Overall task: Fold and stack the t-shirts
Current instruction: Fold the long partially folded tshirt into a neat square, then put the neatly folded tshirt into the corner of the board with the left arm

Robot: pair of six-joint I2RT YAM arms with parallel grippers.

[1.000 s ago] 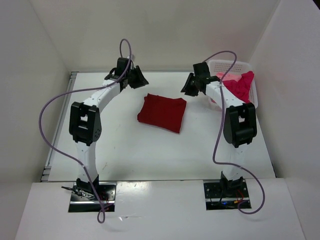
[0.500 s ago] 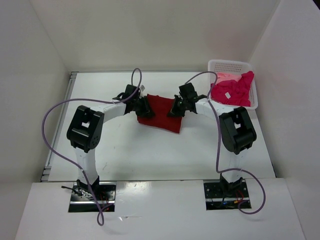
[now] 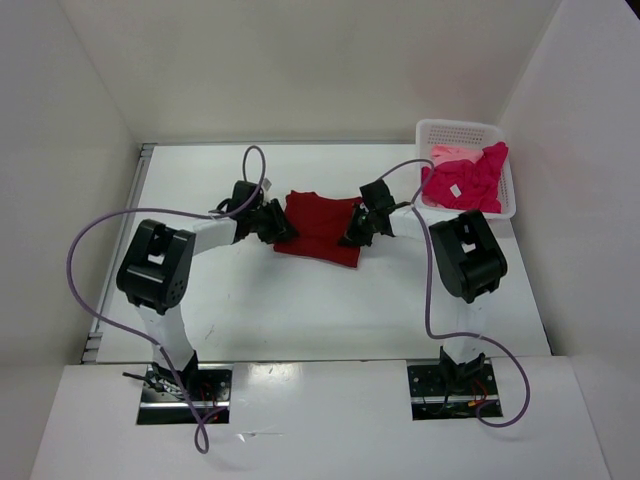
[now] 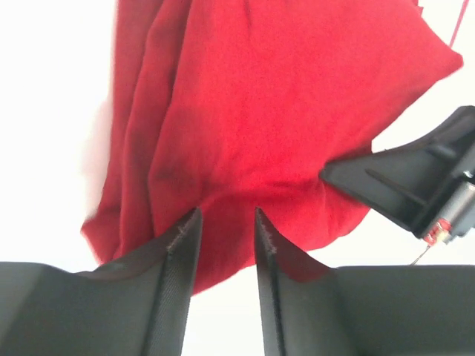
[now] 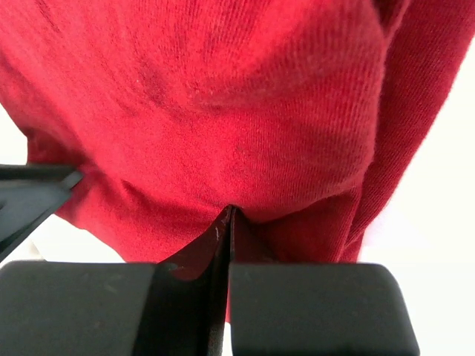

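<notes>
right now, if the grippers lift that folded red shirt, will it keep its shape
Probably flops: the red shirt is soft layered cloth, puckering at the right gripper. Likely light; the folds may slip open.

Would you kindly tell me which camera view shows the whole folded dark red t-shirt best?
The top external view: the dark red t-shirt shows almost its full outline there. The left wrist view crops its upper edge; the right wrist view shows only a close patch of cloth.
</notes>
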